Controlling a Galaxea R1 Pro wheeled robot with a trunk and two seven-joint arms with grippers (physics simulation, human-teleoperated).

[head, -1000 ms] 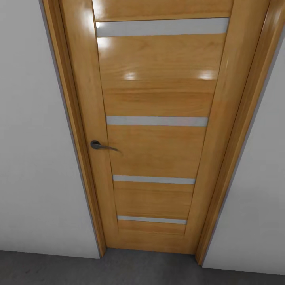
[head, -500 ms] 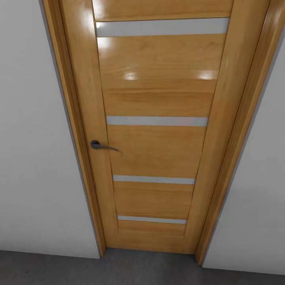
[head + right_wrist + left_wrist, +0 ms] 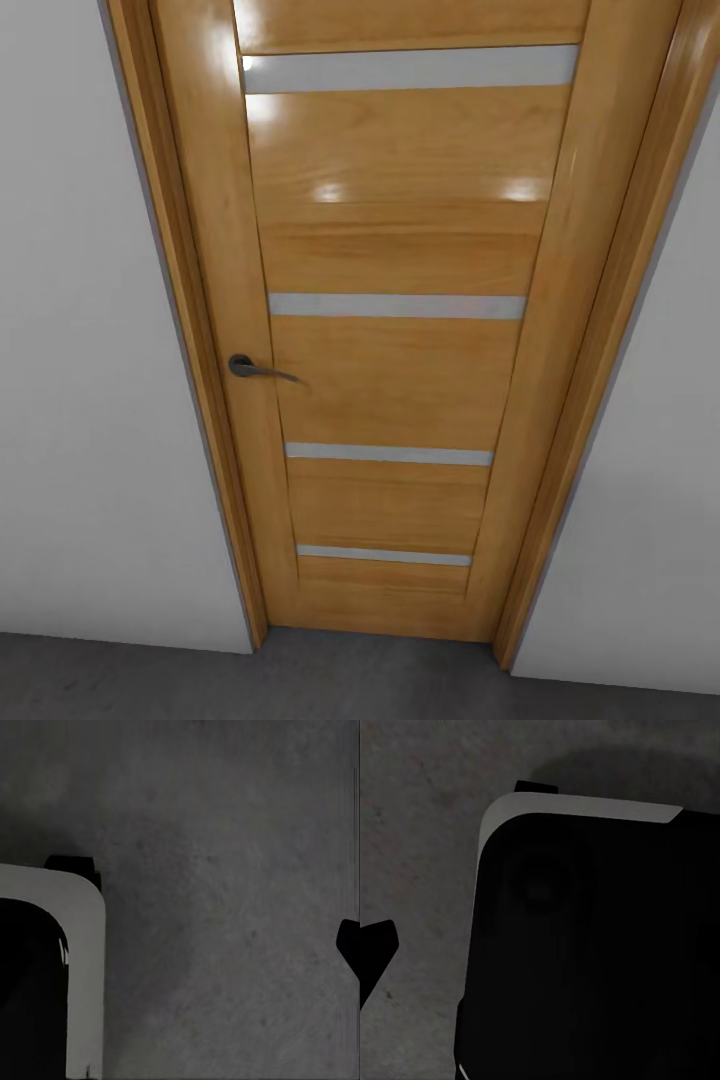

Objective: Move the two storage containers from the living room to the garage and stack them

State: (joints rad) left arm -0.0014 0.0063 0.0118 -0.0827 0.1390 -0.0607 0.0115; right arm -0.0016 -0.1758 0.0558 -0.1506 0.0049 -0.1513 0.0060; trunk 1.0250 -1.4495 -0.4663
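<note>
I face a shut wood-panelled door (image 3: pixel 400 340), handle (image 3: pixel 255 369) at nine o'clock, grey floor (image 3: pixel 330 680) at six; I cannot tell either claw's state.

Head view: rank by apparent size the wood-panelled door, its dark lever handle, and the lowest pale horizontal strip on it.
1. Glossy orange wood-panelled door, largest by far.
2. Lowest pale horizontal strip.
3. Dark metal lever handle, smallest.

All three sit in the same door plane, so camera nearness hardly skews the ranking.

A broad matte-black robot base panel with a rounded corner and pale grey-white rim (image 3: pixel 585 967) fills the frame's right. Another view shows the same black body with thick pale edging (image 3: pixel 82 967) at lower left.
</note>
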